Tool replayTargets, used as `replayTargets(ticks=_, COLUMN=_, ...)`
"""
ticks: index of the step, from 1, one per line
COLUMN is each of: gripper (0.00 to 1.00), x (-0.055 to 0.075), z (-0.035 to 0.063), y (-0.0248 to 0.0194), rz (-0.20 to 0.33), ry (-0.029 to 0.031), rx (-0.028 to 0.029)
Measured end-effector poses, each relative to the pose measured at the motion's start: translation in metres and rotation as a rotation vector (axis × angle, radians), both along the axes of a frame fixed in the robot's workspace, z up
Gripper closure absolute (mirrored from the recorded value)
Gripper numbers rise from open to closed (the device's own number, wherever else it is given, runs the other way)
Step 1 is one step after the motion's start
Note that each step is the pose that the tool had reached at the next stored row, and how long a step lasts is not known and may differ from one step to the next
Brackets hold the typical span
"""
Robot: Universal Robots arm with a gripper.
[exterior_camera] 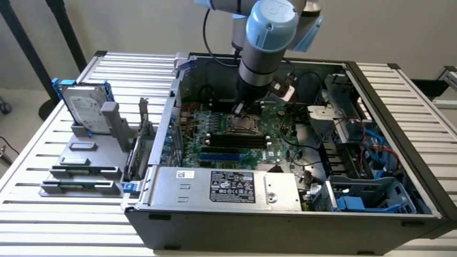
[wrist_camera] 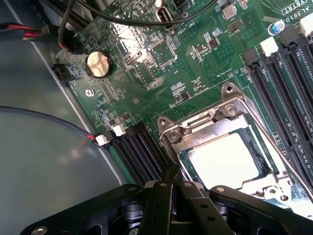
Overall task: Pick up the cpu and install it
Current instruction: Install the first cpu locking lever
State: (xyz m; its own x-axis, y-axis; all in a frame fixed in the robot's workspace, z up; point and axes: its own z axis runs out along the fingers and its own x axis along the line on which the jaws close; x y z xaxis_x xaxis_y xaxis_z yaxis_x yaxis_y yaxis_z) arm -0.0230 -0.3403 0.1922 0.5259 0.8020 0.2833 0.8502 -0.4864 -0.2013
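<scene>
The cpu point(wrist_camera: 222, 159), a flat square chip with a shiny silver top, lies in the motherboard socket inside its metal retention frame point(wrist_camera: 195, 128). In the exterior view the socket with the cpu point(exterior_camera: 241, 125) sits mid-board in the open computer case. My gripper point(wrist_camera: 171, 174) is shut, its black fingers pressed together with the tips at the socket frame's edge, just beside the chip. I see nothing held between them. In the exterior view my gripper point(exterior_camera: 239, 110) hangs at a slight tilt over the socket.
The grey labelled power-supply box point(exterior_camera: 225, 187) fills the case's near side. Black memory slots point(exterior_camera: 239, 140) lie beside the socket. A silver hard drive in a blue bracket point(exterior_camera: 85, 110) stands on a grey rack outside the case, on the exterior view's left. Cables and a drive cage point(exterior_camera: 357, 193) crowd the exterior view's right.
</scene>
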Motion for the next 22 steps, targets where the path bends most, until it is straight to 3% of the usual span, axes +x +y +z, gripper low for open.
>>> replayTargets(ticks=7, gripper=0.89, x=0.0079, z=-0.0004, y=0.0, rz=0.002, ry=-0.0001, rx=0.0005)
replayTargets(ticks=11, gripper=0.89, x=0.0097, z=-0.0003, y=-0.0003, rz=0.003, ry=0.0024, rx=0.0038)
replayTargets(ticks=18, gripper=0.89, x=0.0101, z=-0.0003, y=-0.0027, rz=0.007, ry=0.0117, rx=0.0178)
replayTargets(ticks=22, gripper=0.89, x=0.0106, z=-0.0004, y=-0.0037, rz=0.01, ry=0.0128, rx=0.0336)
